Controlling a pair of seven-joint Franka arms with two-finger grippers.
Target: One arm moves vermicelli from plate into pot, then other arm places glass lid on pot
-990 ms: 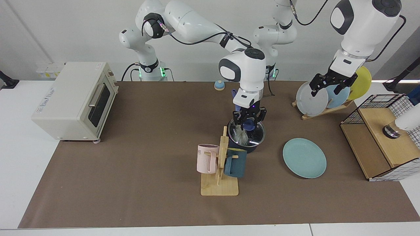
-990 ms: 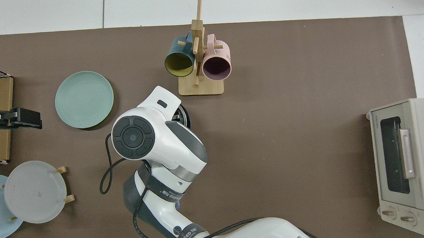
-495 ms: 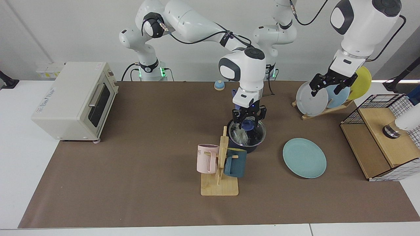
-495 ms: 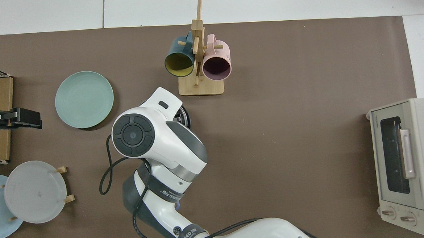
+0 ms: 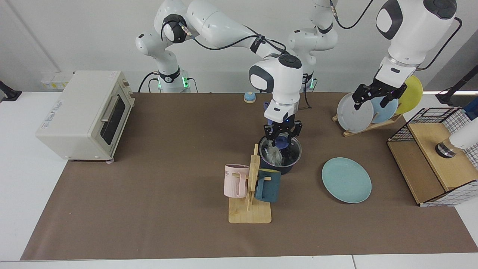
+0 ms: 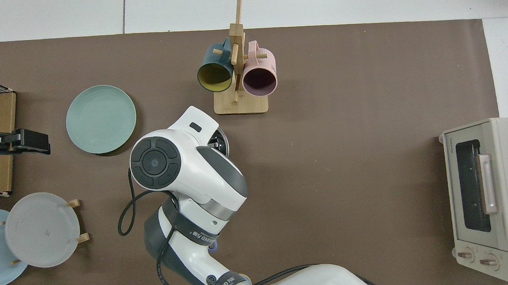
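Note:
The navy pot (image 5: 279, 166) stands mid-table behind the mug rack, with the glass lid (image 5: 290, 152) resting on it. White vermicelli (image 5: 274, 155) shows through the glass. My right gripper (image 5: 281, 135), with a blue wrist light, grips the lid's blue knob (image 5: 283, 142). The teal plate (image 5: 346, 180) lies bare to the pot's right, and it also shows in the top view (image 6: 100, 119). In the top view my right arm hides all but a sliver of the pot (image 6: 222, 143). My left gripper (image 5: 376, 98) waits open and holds nothing in front of the plate rack.
A wooden rack (image 5: 251, 201) holding a pink mug (image 5: 235, 181) and a dark teal mug (image 5: 268, 185) stands directly in front of the pot. A toaster oven (image 5: 86, 114) sits at the left. A plate rack (image 5: 368, 125) and a wire basket (image 5: 437, 153) are at the right.
My right gripper has closed on the lid's knob, leaving the lid on the pot. The left arm has not moved.

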